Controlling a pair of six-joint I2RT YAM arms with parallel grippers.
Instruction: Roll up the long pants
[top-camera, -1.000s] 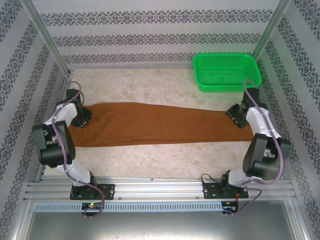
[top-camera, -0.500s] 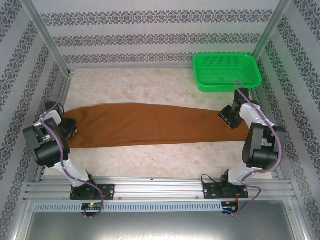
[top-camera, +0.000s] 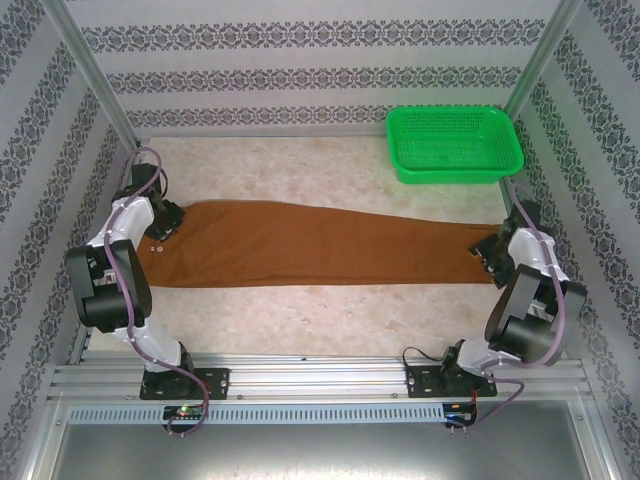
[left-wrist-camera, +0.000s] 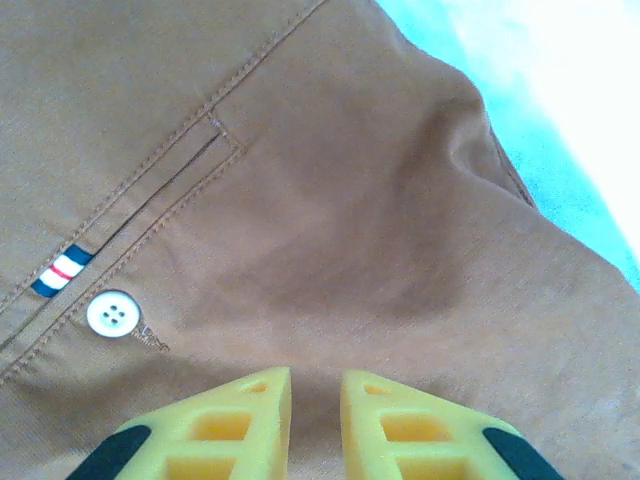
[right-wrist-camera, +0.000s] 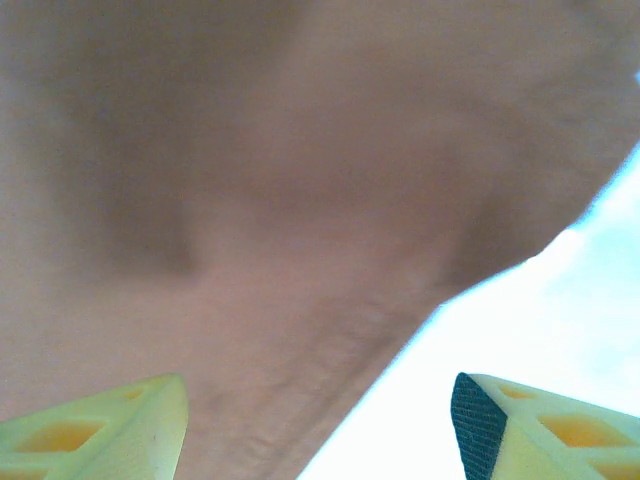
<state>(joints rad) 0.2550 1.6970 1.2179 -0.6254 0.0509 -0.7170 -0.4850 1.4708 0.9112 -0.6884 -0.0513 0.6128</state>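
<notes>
Lying flat and unrolled across the marbled worktop (top-camera: 300, 170), the long pants (top-camera: 320, 245) are shown in the top view as a rust-brown band, with the wide end at the left and the narrow leg end at the right. A green basket (top-camera: 455, 112) is seen at the far right corner, apart from the cloth. The left end effector (top-camera: 160, 222) is placed over the wide end. In the left wrist view its yellow fingers (left-wrist-camera: 240, 420) are drawn almost together above the cloth, with a narrow slit left between them; whether any cloth is caught cannot be told. A stitched pocket slit (left-wrist-camera: 150, 195), a striped tag (left-wrist-camera: 62, 271) and a pale four-hole button (left-wrist-camera: 111, 314) are seen just ahead of the fingers, and a soft fold is raised in the cloth beyond them. The right end effector (top-camera: 490, 255) is placed at the leg end. In the right wrist view its fingers (right-wrist-camera: 110, 430) are spread wide and released, with nothing grasped; the blurred stitched edge of the leg (right-wrist-camera: 330, 330) is seen crossing between them against the bright worktop.
</notes>
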